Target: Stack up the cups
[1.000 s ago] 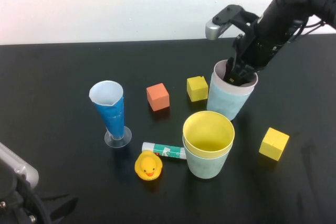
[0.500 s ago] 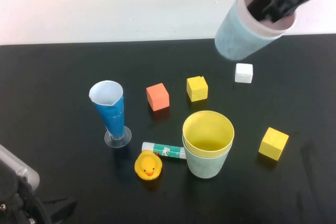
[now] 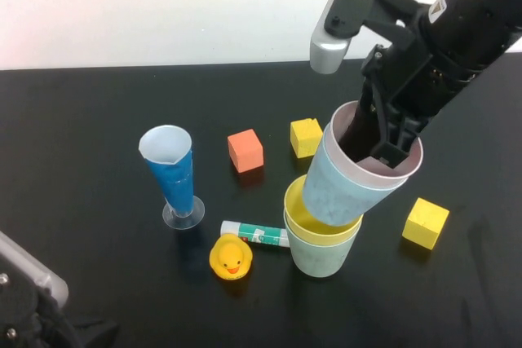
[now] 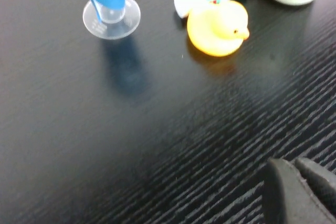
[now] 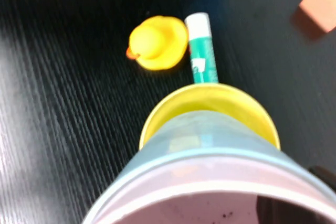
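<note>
My right gripper point(image 3: 377, 132) is shut on the wall of a pink cup point(image 3: 405, 175) nested in a light blue cup point(image 3: 342, 189), one finger inside and one outside. This tilted pair hangs over the middle of the table. Its base dips into the mouth of a yellow cup point(image 3: 291, 201), which sits in a green cup point(image 3: 322, 260). The right wrist view shows the yellow rim point(image 5: 210, 93) just beyond the blue wall point(image 5: 210, 135) and the pink inside point(image 5: 199, 203). My left gripper point(image 4: 291, 163) is shut and empty, low over the table's near left.
A tall blue cone glass point(image 3: 171, 173) stands at the left. A rubber duck point(image 3: 231, 257) and a glue stick point(image 3: 254, 234) lie just left of the green cup. An orange block point(image 3: 245, 151) and a yellow block point(image 3: 306, 137) sit behind; another yellow block point(image 3: 425, 223) lies right.
My right gripper lifted the pink and blue pair from the back right, swung it high, then brought it down into the yellow cup's mouth. The left arm stayed put.
</note>
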